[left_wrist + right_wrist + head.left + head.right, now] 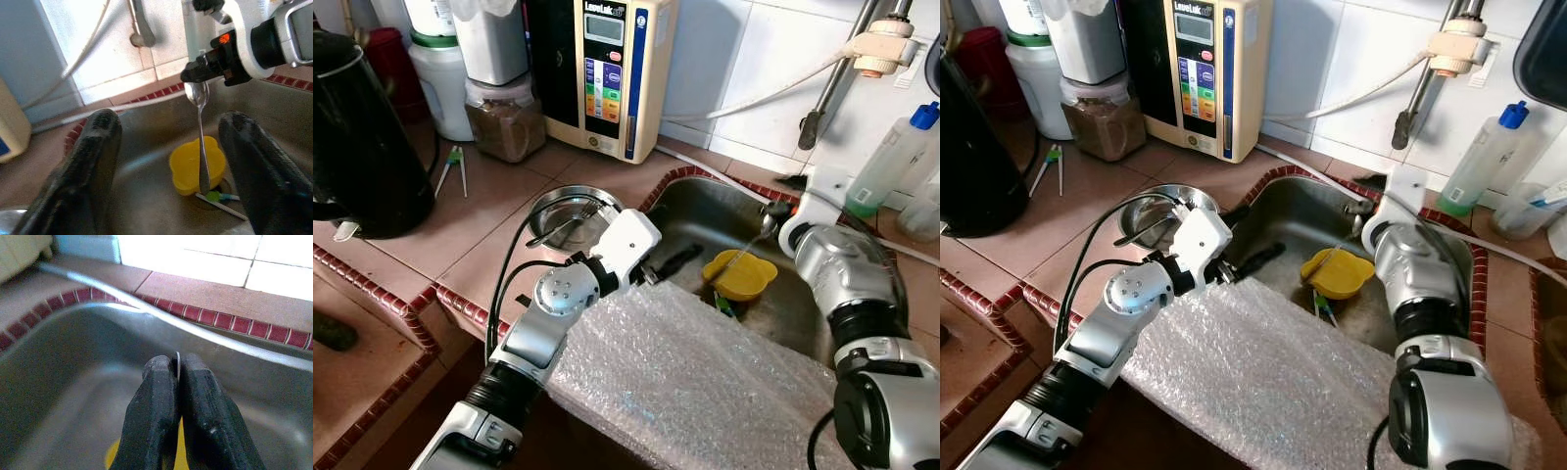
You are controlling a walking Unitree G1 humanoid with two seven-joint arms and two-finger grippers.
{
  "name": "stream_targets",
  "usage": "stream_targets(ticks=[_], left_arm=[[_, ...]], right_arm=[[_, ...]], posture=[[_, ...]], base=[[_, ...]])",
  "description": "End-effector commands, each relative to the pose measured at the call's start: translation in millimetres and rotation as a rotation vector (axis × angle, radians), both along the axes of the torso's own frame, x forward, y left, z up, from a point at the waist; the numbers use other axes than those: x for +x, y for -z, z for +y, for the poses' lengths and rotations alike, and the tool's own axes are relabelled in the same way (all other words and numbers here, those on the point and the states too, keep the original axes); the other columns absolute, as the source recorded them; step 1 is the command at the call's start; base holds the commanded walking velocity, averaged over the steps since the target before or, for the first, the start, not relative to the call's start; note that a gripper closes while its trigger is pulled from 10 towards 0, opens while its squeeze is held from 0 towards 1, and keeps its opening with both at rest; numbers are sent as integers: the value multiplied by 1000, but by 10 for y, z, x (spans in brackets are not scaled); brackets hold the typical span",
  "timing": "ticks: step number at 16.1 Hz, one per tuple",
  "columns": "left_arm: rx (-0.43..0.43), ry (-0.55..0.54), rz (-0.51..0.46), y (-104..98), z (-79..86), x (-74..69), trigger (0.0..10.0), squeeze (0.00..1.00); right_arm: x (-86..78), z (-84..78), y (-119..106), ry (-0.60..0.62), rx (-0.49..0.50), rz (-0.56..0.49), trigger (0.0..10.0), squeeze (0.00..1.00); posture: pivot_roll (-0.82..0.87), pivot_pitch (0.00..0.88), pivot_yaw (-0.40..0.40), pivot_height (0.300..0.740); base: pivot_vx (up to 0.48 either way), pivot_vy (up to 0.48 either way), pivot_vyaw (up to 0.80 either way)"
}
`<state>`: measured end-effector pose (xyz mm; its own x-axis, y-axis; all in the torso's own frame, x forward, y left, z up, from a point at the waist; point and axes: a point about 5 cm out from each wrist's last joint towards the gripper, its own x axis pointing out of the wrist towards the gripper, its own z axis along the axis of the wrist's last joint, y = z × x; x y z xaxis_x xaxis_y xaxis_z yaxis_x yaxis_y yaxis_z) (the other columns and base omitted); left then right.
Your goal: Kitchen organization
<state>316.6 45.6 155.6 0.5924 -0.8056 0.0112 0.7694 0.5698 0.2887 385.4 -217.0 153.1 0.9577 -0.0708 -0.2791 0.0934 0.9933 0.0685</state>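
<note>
A terracotta-tiled counter [421, 250] edged in red trim surrounds a stainless steel sink [705, 211], its near rim draped with a sheet of bubble wrap [695, 377]. At the counter's left stands a black kettle [357, 137]; against the white wall tiles sit a cream water ioniser [607, 73] and a jar of brown powder [504, 122]. A clear squeeze bottle with a blue cap [891, 162] stands at the sink's far right corner. A steel bowl [568, 215] rests on the counter just left of the sink. The left gripper [168, 161] hovers above the sink's near left edge, its two black fingers spread wide with nothing between them, pointed toward the basin. The right gripper [208, 71] hangs over the sink near its back wall, fingers pinched tight on the bowl end of a metal spoon [200, 142], which dangles handle-down. The spoon's lower tip reaches a yellow flower-shaped cup [739, 274] lying on the sink floor near the drain. Beside the cup lies a small green-and-white item [217, 198], too small to identify.
</note>
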Motion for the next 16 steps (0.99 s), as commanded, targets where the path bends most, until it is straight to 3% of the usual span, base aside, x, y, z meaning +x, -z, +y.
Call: stream_targets(ticks=[1, 2, 3, 4, 10, 12, 14, 16], left_arm=[[14, 33, 29, 17, -9, -36, 10000, 1000], [21, 33, 49, 33, 13, -33, 10000, 1000], [37, 23, 60, 38, 48, -19, 10000, 1000], [45, 10, 90, 46, 93, 3, 10000, 1000], [84, 39, 130, 61, 113, -12, 10000, 1000], [91, 0, 121, 46, 148, 23, 10000, 1000], [92, -71, 106, 13, 221, 99, 10000, 1000], [89, -207, 82, -54, 391, 243, 10000, 1000]], right_arm=[[-13, -64, 16, 14, -53, 3, 0, 0], [-25, -55, 60, -1, -69, 16, 3804, 0], [-37, -51, 108, -8, -89, 31, 10000, 816], [-50, -49, 162, -13, -98, 48, 10000, 1000], [-39, -16, 161, -69, -155, 19, 10000, 1000], [-37, 49, 182, -96, -143, 31, 10000, 1000], [-45, 167, 199, -178, -109, 35, 10000, 1000], [-99, 423, 144, -339, -60, -46, 10000, 1000]], posture=[[-34, 0, -48, 740], [-35, 0, -48, 740], [-38, 0, -47, 740], [-38, 0, -46, 740], [-40, 0, -45, 740], [-39, 0, -46, 740], [-38, 0, -46, 740], [-41, 0, -45, 740]], base=[[0, 0, 0], [0, 0, 0], [0, 0, 0], [0, 0, 0], [0, 0, 0], [0, 0, 0], [0, 0, 0], [0, 0, 0]])
